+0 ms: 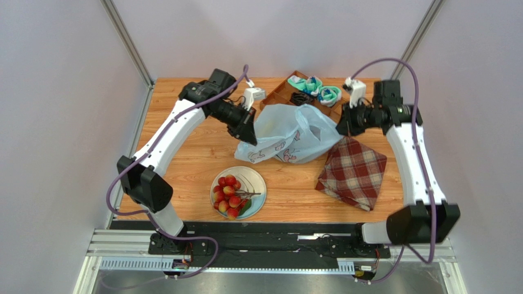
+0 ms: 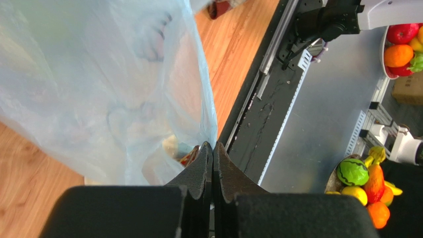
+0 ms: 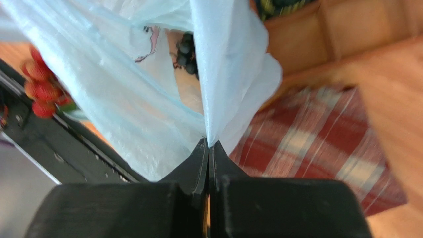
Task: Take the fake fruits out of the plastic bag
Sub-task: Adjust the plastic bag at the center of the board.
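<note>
Bag: the pale-blue plastic bag [image 1: 288,135] is mid-table, hanging slack between the two arms and pulled up at both sides.
Inside it: a dark grape bunch [image 3: 187,49] shows between the folds in the right wrist view. Whether other fruit remains inside cannot be told through the film.
Left gripper: the left gripper [image 2: 212,148] is clenched on a thin fold at the bag's left edge, jaws pressed flat together with only film between them.
Right gripper: the right gripper [image 3: 208,145] is likewise pinched tight on the bag's right edge.
Why held so: gripping opposite edges probably serves to spread or tip the bag so the contents can slide out.
Already out: a cluster of red fruits [image 1: 228,195] lies on a plate [image 1: 253,179] near the front, just in front of the bag.
Cloth: a red plaid cloth [image 1: 353,171] lies flat beside the bag's right side, partly under the right arm.
Back: a wooden tray [image 1: 283,92] with rolled socks [image 1: 314,86] stands behind the bag.
Surface: all rest on a wooden table [image 1: 184,159].
Progress: partly done, by my reading, since the grapes are not yet out.
</note>
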Controlling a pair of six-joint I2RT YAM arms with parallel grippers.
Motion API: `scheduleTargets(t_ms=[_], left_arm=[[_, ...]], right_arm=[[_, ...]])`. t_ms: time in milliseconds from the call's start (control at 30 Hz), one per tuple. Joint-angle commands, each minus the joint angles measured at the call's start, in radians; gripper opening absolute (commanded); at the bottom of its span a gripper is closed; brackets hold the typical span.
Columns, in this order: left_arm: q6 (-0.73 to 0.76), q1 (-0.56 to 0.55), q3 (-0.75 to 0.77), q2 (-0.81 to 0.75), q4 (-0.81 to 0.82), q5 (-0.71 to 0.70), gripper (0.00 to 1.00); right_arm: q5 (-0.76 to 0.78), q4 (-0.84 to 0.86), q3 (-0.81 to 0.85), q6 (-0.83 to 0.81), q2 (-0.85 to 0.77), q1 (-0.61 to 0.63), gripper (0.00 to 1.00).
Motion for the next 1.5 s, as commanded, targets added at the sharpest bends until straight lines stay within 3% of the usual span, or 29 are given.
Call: scheduleTargets(t_ms=[0,133,267,333,400,467,700,900,1167,1333,1467], left_arm=[[-0.066,-0.058,0.094,0.032,0.045,-0.024,0.00],[-0.114,-0.069,0.105,0.022,0.070,-0.035,0.00],[-0.142,-0.069,0.129,0.011,0.122,-0.036,0.00],[-0.143,-0.069,0.178,0.029,0.120,-0.045,0.00],[-0.142,-0.069,0.226,0.052,0.111,-0.062,0.00],[-0.143,-0.066,0.241,0.066,0.104,-0.079,0.00],[-0.116,-0.043,0.214,0.051,0.090,-0.141,0.00],[-0.143,0.000,0.203,0.062,0.105,-0.113,0.00],[-0.174,0.012,0.180,0.089,0.108,-0.104,0.00],[-0.183,0.015,0.177,0.098,0.117,-0.107,0.00],[-0.180,0.015,0.198,0.108,0.114,-0.121,0.00]], right_arm=[[0.079,-0.124,-0.230,-0.155,-0.146,-0.014,0.00],[0.069,-0.170,-0.159,-0.241,-0.222,-0.015,0.57],[-0.173,-0.162,0.102,-0.301,-0.218,0.026,0.69],[-0.166,-0.086,0.200,-0.263,-0.190,0.115,0.67],[-0.099,-0.061,0.245,-0.288,-0.166,0.280,0.62],[-0.056,-0.040,0.224,-0.337,-0.124,0.394,0.54],[0.115,0.320,0.035,-0.356,-0.006,0.425,0.28],[0.086,0.388,-0.085,-0.440,0.031,0.442,0.21],[0.149,0.490,-0.208,-0.445,-0.035,0.470,0.20],[0.084,0.450,-0.194,-0.485,-0.118,0.513,0.21],[0.100,0.413,-0.226,-0.618,-0.106,0.562,0.19]])
